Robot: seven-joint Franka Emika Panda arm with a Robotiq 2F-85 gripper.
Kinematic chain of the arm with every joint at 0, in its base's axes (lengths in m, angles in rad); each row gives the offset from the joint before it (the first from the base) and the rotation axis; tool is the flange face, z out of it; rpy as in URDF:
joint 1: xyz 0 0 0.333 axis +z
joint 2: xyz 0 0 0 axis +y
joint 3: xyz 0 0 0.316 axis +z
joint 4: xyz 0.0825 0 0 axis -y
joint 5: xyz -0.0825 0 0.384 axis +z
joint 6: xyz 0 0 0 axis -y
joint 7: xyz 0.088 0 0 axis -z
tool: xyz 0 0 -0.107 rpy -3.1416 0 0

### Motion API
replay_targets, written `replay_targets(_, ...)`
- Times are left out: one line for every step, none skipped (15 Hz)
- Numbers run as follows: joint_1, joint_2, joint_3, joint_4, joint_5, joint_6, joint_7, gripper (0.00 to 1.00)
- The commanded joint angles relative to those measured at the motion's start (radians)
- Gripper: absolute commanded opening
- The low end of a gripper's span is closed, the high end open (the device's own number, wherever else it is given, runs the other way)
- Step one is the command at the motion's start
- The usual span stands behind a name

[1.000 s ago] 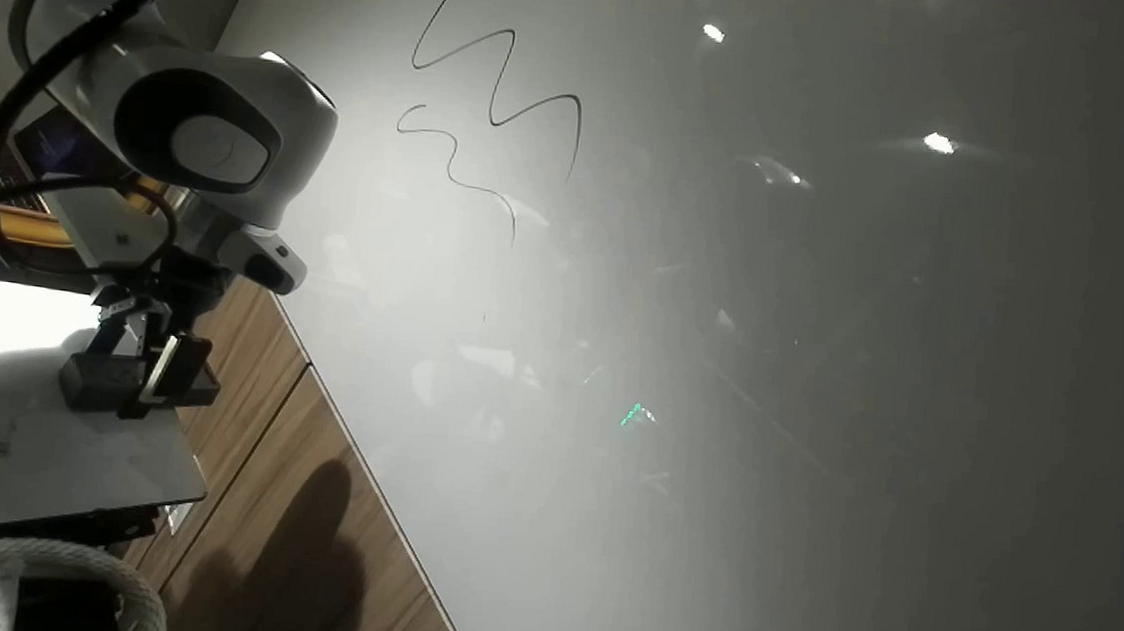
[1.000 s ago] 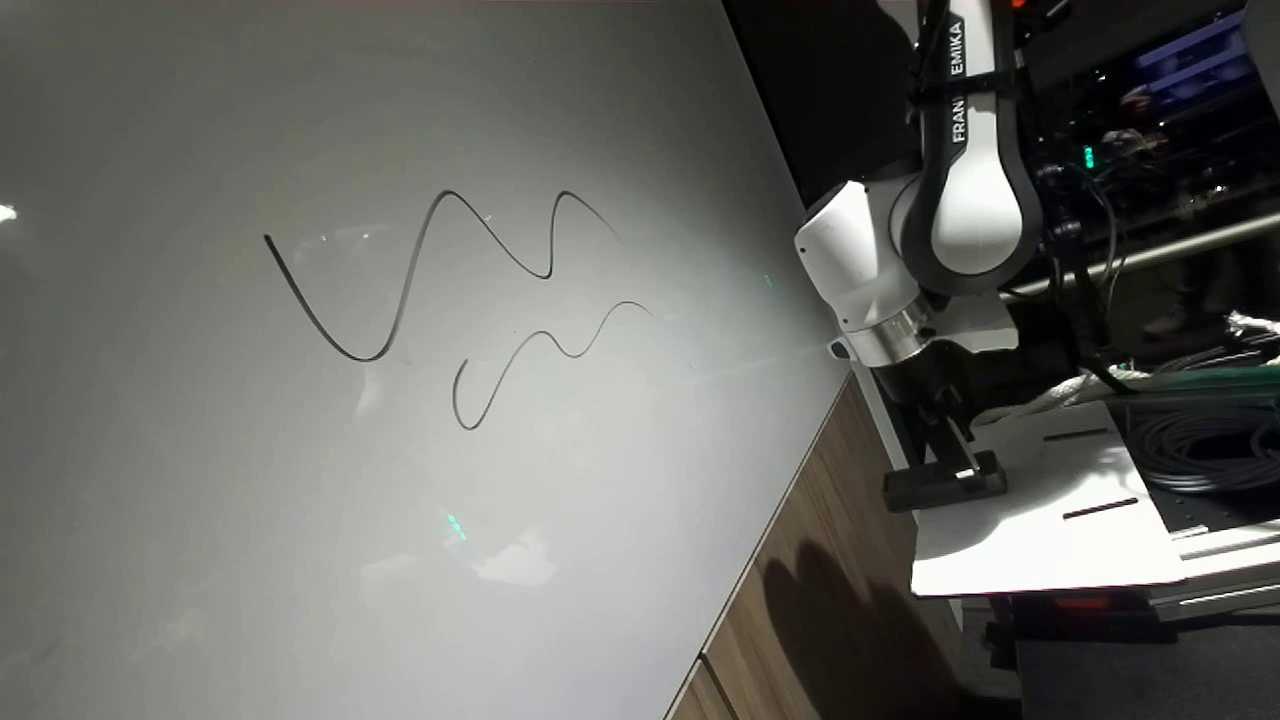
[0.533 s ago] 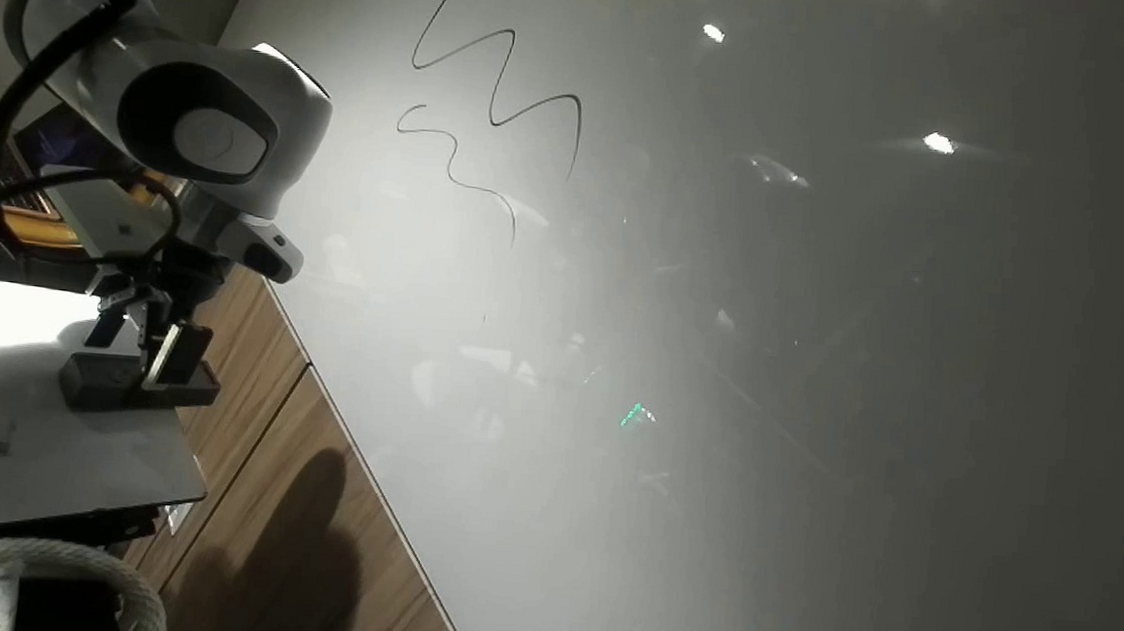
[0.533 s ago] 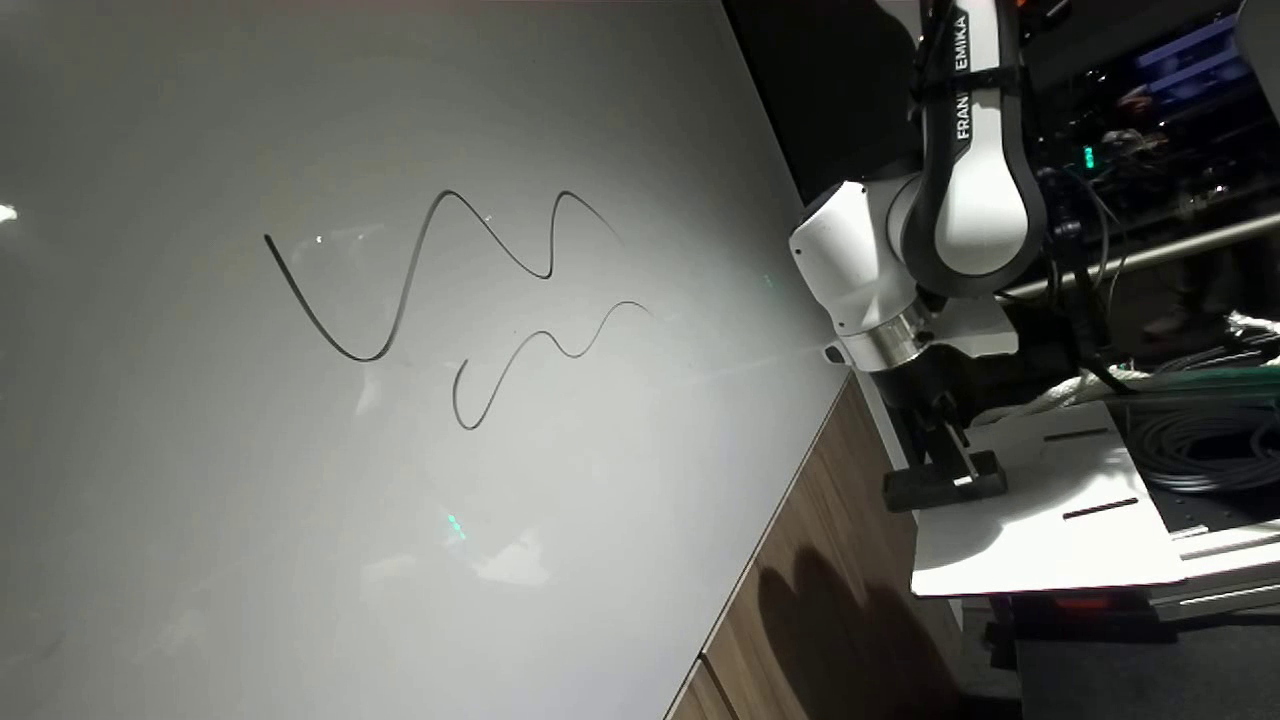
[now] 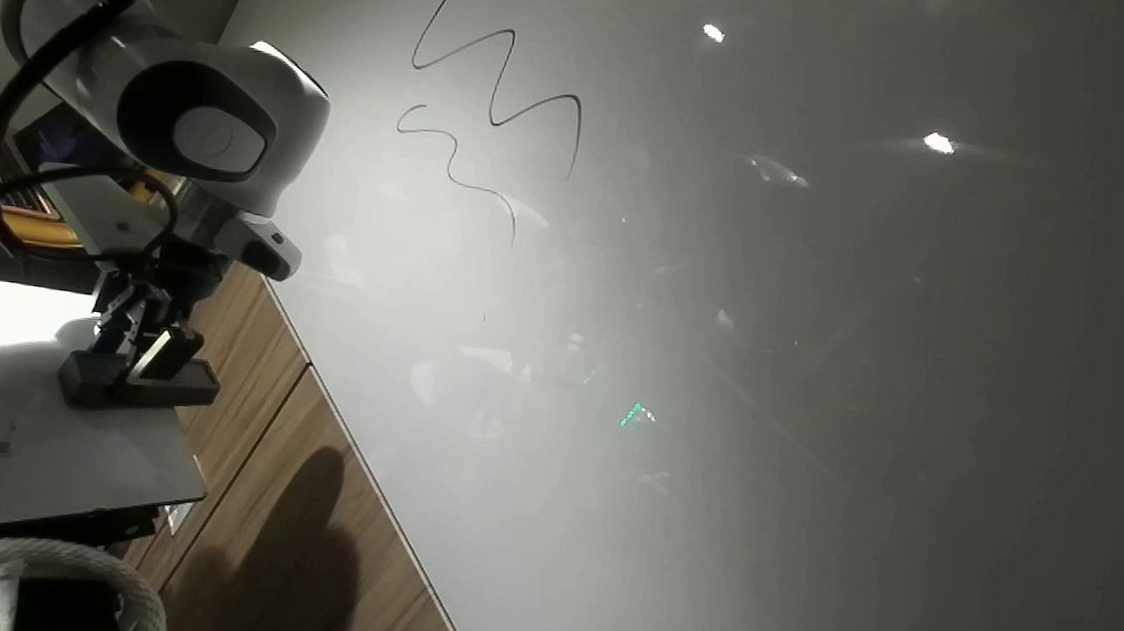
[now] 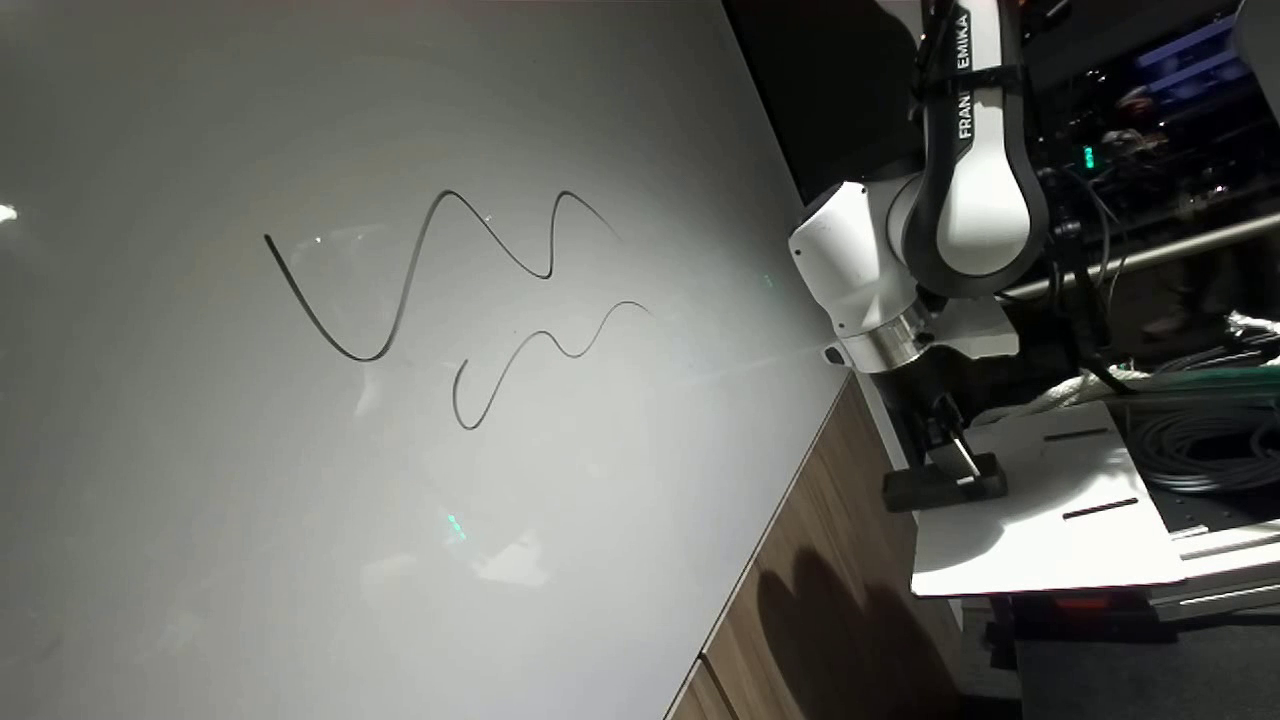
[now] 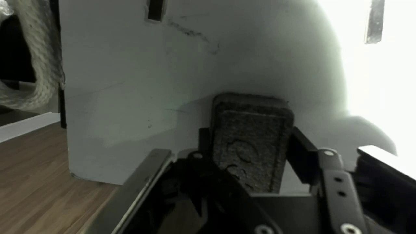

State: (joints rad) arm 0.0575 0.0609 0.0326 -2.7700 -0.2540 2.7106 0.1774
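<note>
A dark grey felt block (image 7: pixel 253 126), like a board eraser with curved marks on its face, lies on a white shelf (image 7: pixel 130 81). In the wrist view my gripper (image 7: pixel 250 144) straddles its long sides. Its dark finger pads (image 7: pixel 300 156) are closing in on both sides, one on each. The near end of the block is hidden by the gripper's linkage. In both exterior views the block (image 5: pixel 87 381) sits at the shelf's edge, with the gripper (image 6: pixel 958 466) coming down over it from above. No gap shows between block (image 6: pixel 912 490) and shelf.
A large glossy board (image 5: pixel 706 527) beside the arm bears two wavy dark lines, a longer line (image 6: pixel 405 293) and a shorter one. Wood panelling (image 5: pixel 299 475) runs along its edge. A thick braided rope (image 7: pixel 39 58) loops beyond the shelf's side. Narrow slots (image 6: pixel 1100 508) cut the shelf.
The gripper has stayed at about the same height, and its fingers have closed in from wide apart toward the block's sides. The block has stayed in place on the shelf.
</note>
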Motion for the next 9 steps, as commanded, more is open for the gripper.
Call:
replay_targets(0.007,-0.011,-0.006,0.001,-0.019,-0.014,0.029,0.31)
replay_targets(0.009,-0.015,-0.003,0.001,-0.018,-0.02,0.033,0.31)
replay_targets(0.013,-0.023,0.001,0.001,-0.013,-0.032,0.034,0.31)
replay_targets(0.017,-0.031,0.005,0.001,-0.007,-0.043,0.035,0.31)
replay_targets(0.02,-0.038,0.009,0.001,-0.006,-0.052,0.038,0.31)
replay_targets(0.025,-0.044,0.014,0.001,-0.005,-0.063,0.041,0.31)
replay_targets(0.029,-0.048,0.019,0.002,-0.002,-0.072,0.043,0.31)
replay_targets(0.035,-0.054,0.026,0.002,-0.003,-0.082,0.05,0.31)
replay_targets(0.04,-0.059,0.031,0.002,-0.003,-0.093,0.056,0.31)
